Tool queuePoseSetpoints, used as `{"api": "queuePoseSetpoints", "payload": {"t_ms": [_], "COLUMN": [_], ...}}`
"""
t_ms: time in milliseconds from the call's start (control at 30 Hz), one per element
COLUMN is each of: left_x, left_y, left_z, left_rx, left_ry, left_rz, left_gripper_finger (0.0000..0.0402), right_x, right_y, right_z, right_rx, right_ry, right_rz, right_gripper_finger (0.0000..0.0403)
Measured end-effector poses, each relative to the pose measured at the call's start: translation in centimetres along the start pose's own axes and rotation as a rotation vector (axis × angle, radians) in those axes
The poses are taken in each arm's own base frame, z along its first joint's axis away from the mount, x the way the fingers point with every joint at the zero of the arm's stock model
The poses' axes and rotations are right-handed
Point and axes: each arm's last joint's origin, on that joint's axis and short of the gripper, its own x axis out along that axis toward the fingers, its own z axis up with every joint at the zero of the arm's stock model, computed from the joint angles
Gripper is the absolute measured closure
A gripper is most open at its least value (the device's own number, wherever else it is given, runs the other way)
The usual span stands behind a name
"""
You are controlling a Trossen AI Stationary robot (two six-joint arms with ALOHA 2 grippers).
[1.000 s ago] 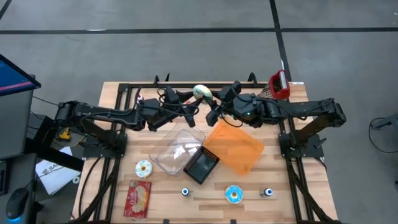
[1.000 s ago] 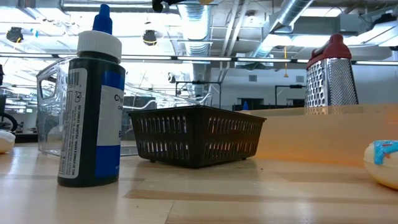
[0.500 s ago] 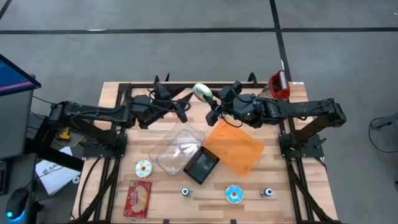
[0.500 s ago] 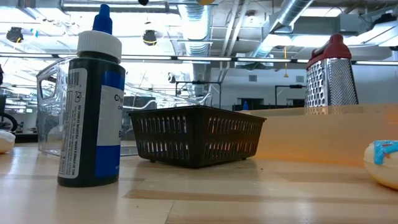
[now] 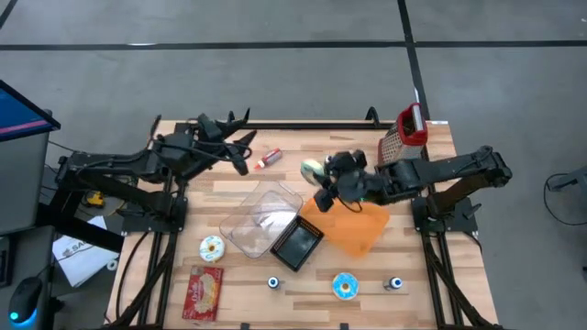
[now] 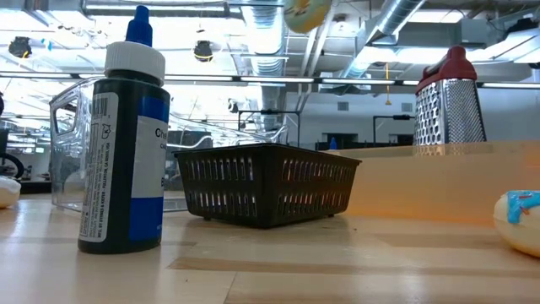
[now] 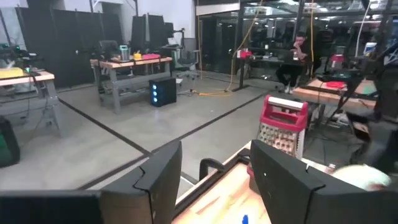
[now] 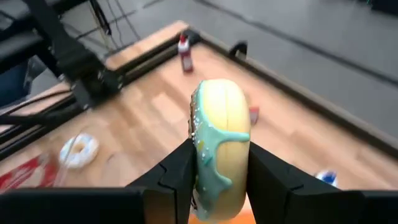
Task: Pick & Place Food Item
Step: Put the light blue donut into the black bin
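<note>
Doughnut aloft, not yet placed.
I hold the right gripper point(image 8: 219, 186) pinching the green-iced doughnut point(image 8: 219, 146) above the worktop point(image 5: 275, 188); the left gripper point(image 5: 240, 147) waits spread.

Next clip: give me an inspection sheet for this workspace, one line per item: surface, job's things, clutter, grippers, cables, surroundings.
Surface: wooden table, black frame rails along its edges.
Job's things: green-iced donut held above the table; clear container and black basket mid-table.
Clutter: orange mat, grater, white donut, blue-iced donut, red packet, small red bottle, dark bottle.
Grippers: right gripper shut on the green-iced donut over the mat's edge; left gripper open, empty, at the table's far left corner.
Cables: yellow cable hanging in the room behind.
Surroundings: workbenches, a seated person, grey floor.
</note>
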Motion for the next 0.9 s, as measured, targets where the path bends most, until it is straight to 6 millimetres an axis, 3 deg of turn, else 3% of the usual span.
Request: {"api": "queuePoseSetpoints", "payload": {"t_ms": [300,633,900], "left_x": [-2.2,-3.6,-5.0], "left_y": [0.5,-0.7,-0.5], "left_z": [-0.5,-0.7,-0.8], "left_rx": [0.092,0.114,0.089], "left_ry": [0.096,0.111,0.135], "left_rz": [-0.059,-0.125,-0.132], "left_gripper_finger": [0.0216,0.0216,0.0216], "right_x": [-1.6,3.5,5.6], "right_y": [1.5,5.9,7.0], "right_z": [-3.7,-8.4,-10.4], "right_rx": [0.063,0.037,0.015], "right_ry": [0.226,0.402,0.429], "right_rz": [0.038,0.07,0.037], "right_gripper_finger": [0.0285,0.0285,0.0285]}}
